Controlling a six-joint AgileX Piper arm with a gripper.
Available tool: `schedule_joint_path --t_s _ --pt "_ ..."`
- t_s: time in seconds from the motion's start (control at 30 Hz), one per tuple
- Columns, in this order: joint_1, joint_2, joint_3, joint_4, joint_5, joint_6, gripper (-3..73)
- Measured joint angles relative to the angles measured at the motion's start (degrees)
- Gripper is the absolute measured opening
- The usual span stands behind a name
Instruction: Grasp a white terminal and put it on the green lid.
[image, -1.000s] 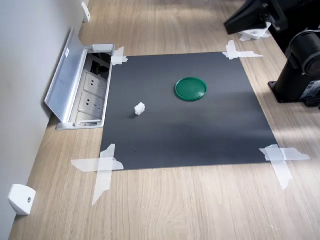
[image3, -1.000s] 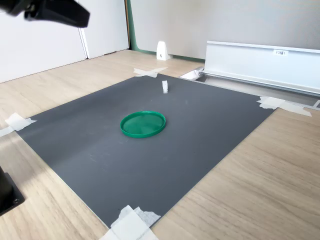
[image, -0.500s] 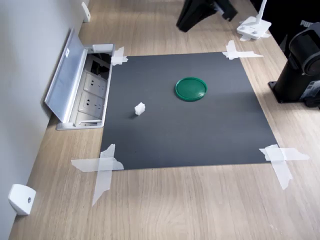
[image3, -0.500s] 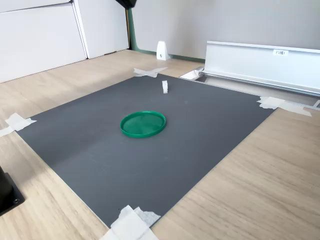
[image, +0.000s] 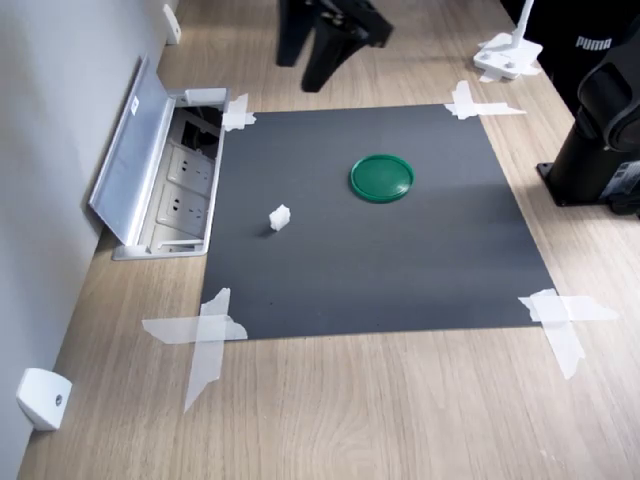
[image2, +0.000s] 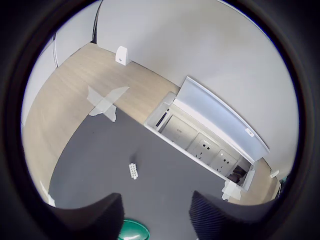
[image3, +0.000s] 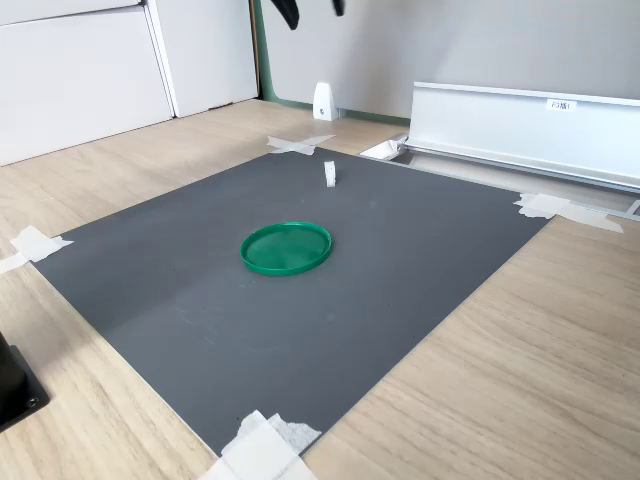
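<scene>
Handling: we judge the tiny white plastic terminal block (image: 279, 216) light and rigid; grip its flat sides. Pincer (image: 312, 55) stands open, empty.

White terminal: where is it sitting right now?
In the first exterior view the white terminal lies on the dark mat, toward the first exterior view's left, between the green lid and the open socket box, touching neither.

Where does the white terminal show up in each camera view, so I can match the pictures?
First exterior view: white terminal on the dark mat, left of the green lid.
Wrist view: terminal mid-mat, lid partly visible.
Second exterior view: terminal beyond the lid.
Shared landmark: the green lid.
</scene>
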Motion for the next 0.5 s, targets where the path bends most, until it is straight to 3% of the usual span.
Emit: schedule_joint_path --t_s 0.27,0.5 --pt "0.62 9.15 -9.52 0.83 8.67 0.00 61.8" --pt "5.06 14.10 -10.34 -4.38 10.05 0.13 61.8"
